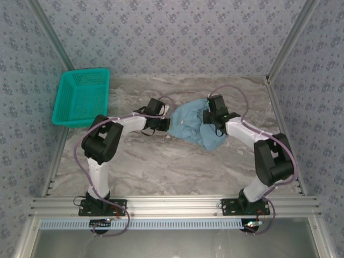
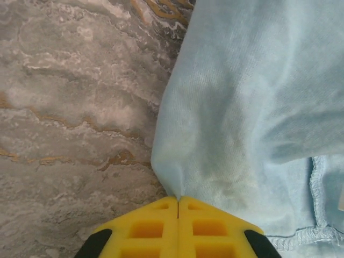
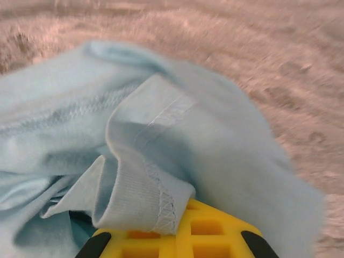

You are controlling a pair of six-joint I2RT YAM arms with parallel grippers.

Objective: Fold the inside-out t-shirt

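The light blue inside-out t-shirt (image 1: 189, 127) lies bunched on the marble table between the two arms. My left gripper (image 1: 163, 124) is at its left edge. In the left wrist view the yellow jaws (image 2: 178, 200) are pressed together, pinching a thin fold of the t-shirt (image 2: 247, 107). My right gripper (image 1: 210, 116) sits on the cloth's upper right. In the right wrist view it (image 3: 183, 212) is shut in the t-shirt (image 3: 226, 140), with a ribbed, overlock-stitched band (image 3: 134, 199) draped over its left finger. A stitched hem (image 2: 306, 234) shows at the lower right of the left wrist view.
A teal plastic mesh basket (image 1: 81, 97) stands at the table's back left, apart from the cloth. Patterned walls and metal frame rails (image 1: 285, 48) close in the table on three sides. Bare marble (image 1: 172, 166) lies between the t-shirt and the arm bases.
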